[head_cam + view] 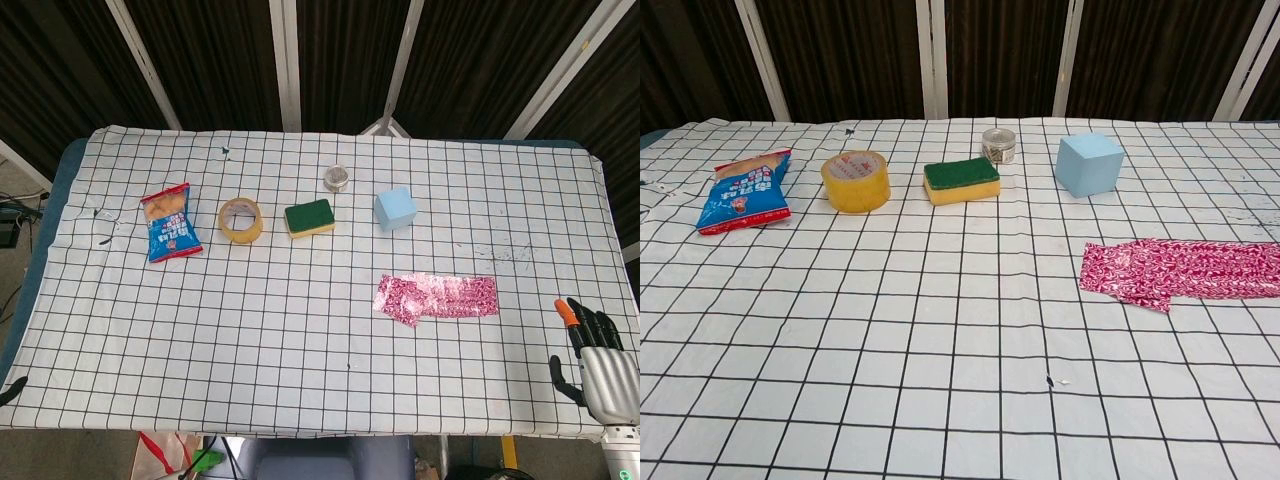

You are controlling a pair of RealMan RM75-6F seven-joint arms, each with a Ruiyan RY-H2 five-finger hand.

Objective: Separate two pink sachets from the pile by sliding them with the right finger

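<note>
Approach step, no contact yet. Pile of shiny pink foil sachets (437, 297) lies just in front of the light-blue foam cube (395, 209). Right hand (597, 358), fingers spread & empty, sits well right of the cube, near table edge. Left hand barely visible. Next: reach fwd-left, fingertip onto pile's top sachet, then slide.

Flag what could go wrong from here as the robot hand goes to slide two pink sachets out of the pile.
1. The pink sachets overlap in a flat, glossy pile, so a fingertip may drag several at once or slip.
2. The right robot hand sits at the table's near right edge, apart from the pile; sliding sachets toward it risks pushing them off the checkered cloth.
3. The cloth may bunch under pressure.
</note>
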